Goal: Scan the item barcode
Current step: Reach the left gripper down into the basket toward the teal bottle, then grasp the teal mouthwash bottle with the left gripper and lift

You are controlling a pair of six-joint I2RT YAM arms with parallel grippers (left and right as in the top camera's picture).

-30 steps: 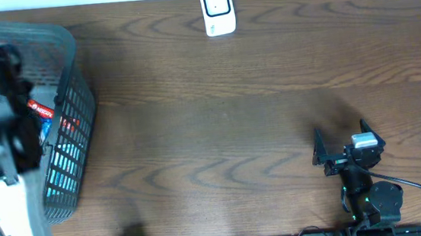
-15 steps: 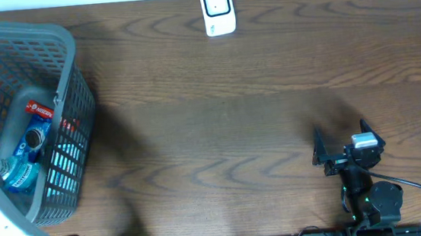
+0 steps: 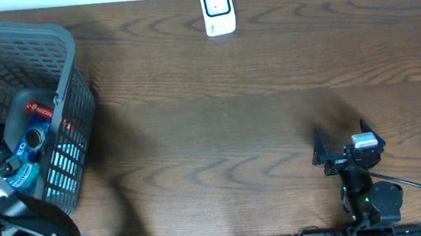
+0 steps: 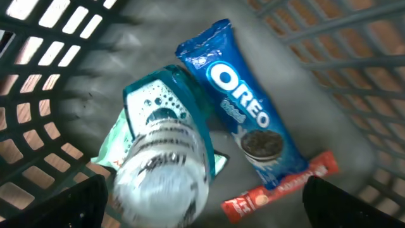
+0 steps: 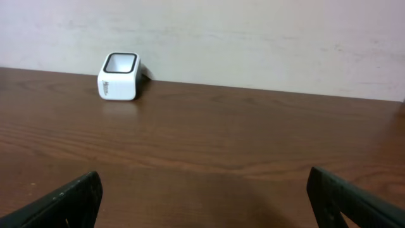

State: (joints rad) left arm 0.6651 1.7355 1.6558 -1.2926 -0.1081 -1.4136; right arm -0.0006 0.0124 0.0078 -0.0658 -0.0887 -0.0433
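Left gripper (image 4: 202,204), jaws spread and empty, hangs over the basket (image 3: 67,85) directly above the bottle (image 4: 166,166), with the Oreo pack (image 4: 243,114) lying diagonally just beside it; the right gripper (image 3: 341,146), likewise spread, sits well apart, so the left is nearer.

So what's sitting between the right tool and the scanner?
Nothing: only bare tabletop lies between the open right tool and the white scanner, shown in the right wrist view and overhead.

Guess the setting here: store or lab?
Probably a mock checkout bench rather than a real store: a white barcode scanner stands on a wooden table, and a grey shopping basket holds an Oreo pack and a teal bottle.
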